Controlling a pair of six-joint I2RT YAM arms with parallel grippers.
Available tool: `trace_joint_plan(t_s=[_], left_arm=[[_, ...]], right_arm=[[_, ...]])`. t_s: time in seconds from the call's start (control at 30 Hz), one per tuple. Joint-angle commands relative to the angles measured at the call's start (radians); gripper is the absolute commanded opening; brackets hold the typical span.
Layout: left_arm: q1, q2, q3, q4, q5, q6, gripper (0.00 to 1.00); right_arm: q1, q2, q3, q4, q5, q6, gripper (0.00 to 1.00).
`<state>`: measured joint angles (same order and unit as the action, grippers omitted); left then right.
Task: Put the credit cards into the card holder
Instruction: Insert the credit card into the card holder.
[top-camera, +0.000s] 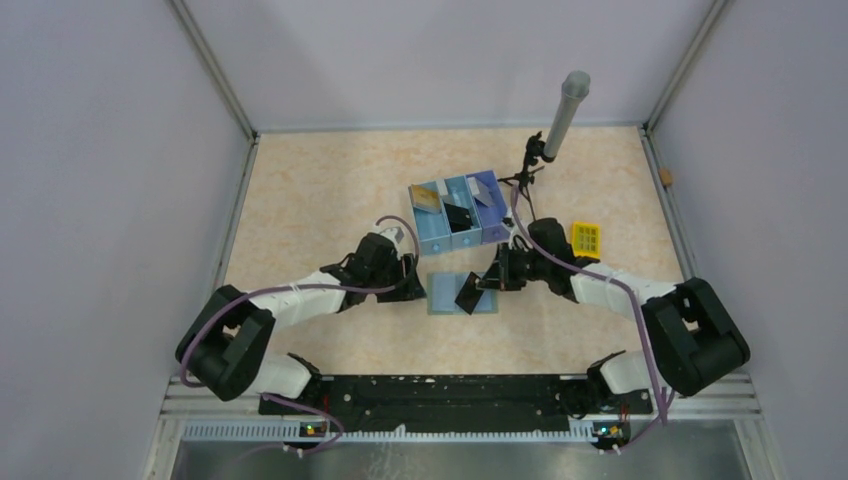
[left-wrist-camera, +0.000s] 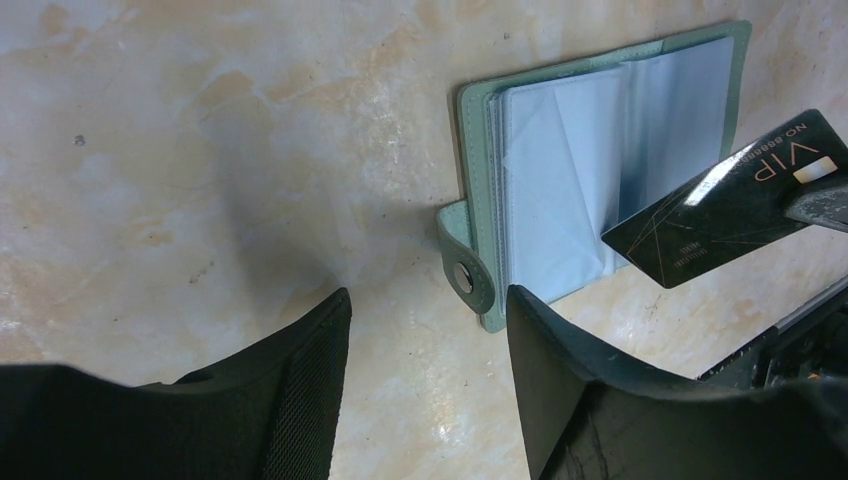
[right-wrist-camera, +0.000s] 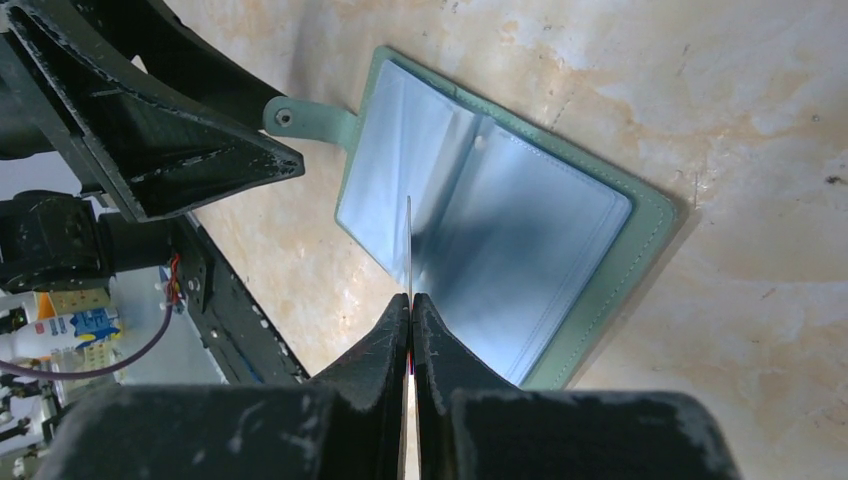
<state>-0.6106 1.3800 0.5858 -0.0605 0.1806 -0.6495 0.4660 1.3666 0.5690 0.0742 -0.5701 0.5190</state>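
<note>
Grey-green holder (top-camera: 440, 296) lies open flat on the worktop (top-camera: 320, 190), pale blue sleeves (left-wrist-camera: 560, 170) up, between the two hands and just in front of the tray (top-camera: 432, 243). Long axis runs left-right in the top view; snap tab (left-wrist-camera: 462, 275) sticks out on the left-arm side. Right hand (right-wrist-camera: 411, 300) is pinched tight on a black card (left-wrist-camera: 730, 215) and is the nearer one for the insert: card hangs tilted over the holder, low corner down at the sleeves. Left hand (left-wrist-camera: 428, 292) has its jaws apart with nothing between them, just off the holder's tab end, one finger close beside the tab, not touching as far as I can see. My read: step in hand is slotting this card, and it turns on lining the card's leading edge up with a sleeve mouth; left looks placed to pin the holder. Views differ: right wrist sees the card edge-on, a thin line over the panel nearer the tab, so good for sideways alignment, useless for tilt. Left wrist shows the card's face, VIP print, and its corner against a raised sleeve; can't tell whether that corner is inside a pocket or only resting on top. Only the top view shows the other cards (top-camera: 426, 198) in the tray.
</note>
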Motion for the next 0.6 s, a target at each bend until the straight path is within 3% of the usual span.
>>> trace_joint_plan(t_s=[0.0, 0.57], left_arm=[[-0.005, 0.011, 0.036, 0.021, -0.015, 0.022, 0.59], [-0.016, 0.066, 0.051, 0.052, 0.015, 0.024, 0.47]], right_arm=[[-0.013, 0.028, 0.009, 0.062, -0.014, -0.015, 0.0], [-0.015, 0.146, 0.03, 0.062, -0.058, -0.032, 0.0]])
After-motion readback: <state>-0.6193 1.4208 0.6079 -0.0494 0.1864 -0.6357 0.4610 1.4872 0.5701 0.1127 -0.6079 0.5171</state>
